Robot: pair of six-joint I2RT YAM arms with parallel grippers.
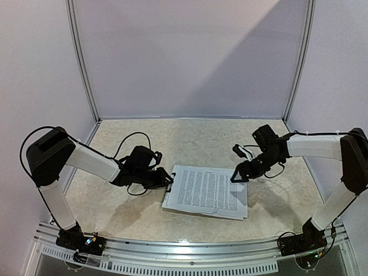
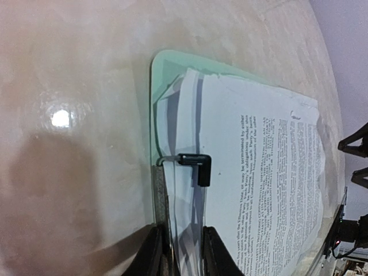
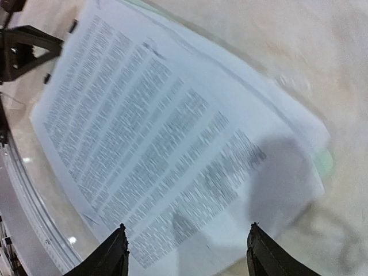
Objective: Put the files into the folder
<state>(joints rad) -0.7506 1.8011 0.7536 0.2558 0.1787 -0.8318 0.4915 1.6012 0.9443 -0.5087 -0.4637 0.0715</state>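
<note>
Worktop (image 1: 115, 198): beige and marbled.
Folder (image 2: 167, 64): pale green, flat in the middle of the worktop, mostly covered.
Files (image 1: 207, 192): stacked on the folder, slightly fanned.
Left pincer (image 2: 182, 241): astride the folder's clip edge; I cannot tell if it grips.
Right pincer (image 3: 187, 230): released wide, over the files' opposite end.
Clip (image 2: 195, 165): black, resting on the sheets.

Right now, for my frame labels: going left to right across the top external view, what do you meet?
In order: left arm's black housing → left fingers → the files → right fingers → right arm's black housing.
</note>
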